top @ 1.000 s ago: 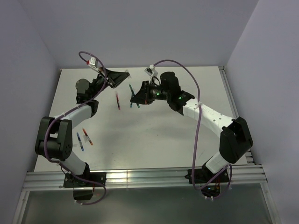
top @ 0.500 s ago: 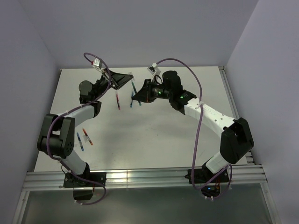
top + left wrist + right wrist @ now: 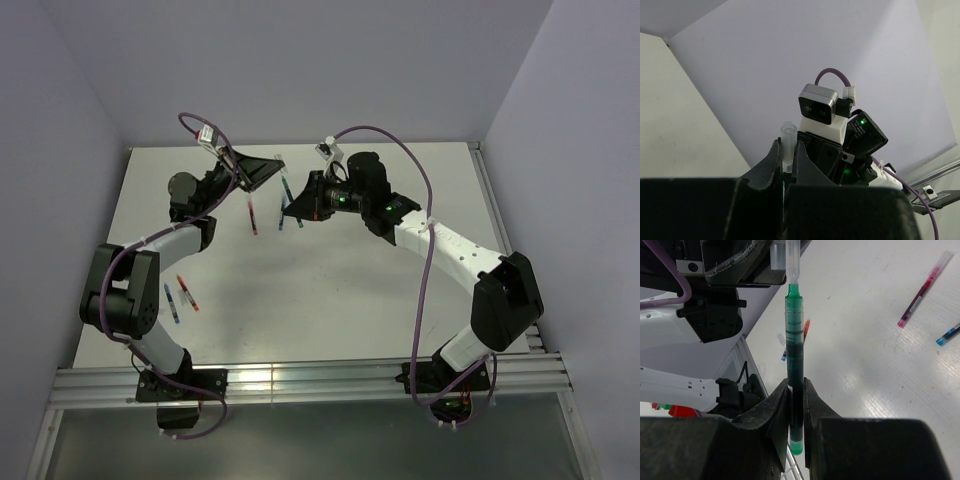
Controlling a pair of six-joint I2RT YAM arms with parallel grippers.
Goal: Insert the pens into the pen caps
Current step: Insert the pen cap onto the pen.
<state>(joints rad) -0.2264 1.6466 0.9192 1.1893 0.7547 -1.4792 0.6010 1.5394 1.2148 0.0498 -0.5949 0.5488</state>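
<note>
Now, low in the right wrist view, the right gripper [image 3: 796, 390] pinches a green pen [image 3: 794, 340], whose axis runs straight up the frame to touch the clear cap [image 3: 792, 260] at top centre, nipped by the left gripper [image 3: 787, 151].

The left gripper [image 3: 274, 162] has been shifted slightly to the right, its purple cable [image 3: 190, 120] carried along — and the right gripper [image 3: 290, 200] has hardly moved. The gap between them is narrowed, the green pen [image 3: 794, 355] brought tip-first to the clear pen cap [image 3: 792, 260]
</note>
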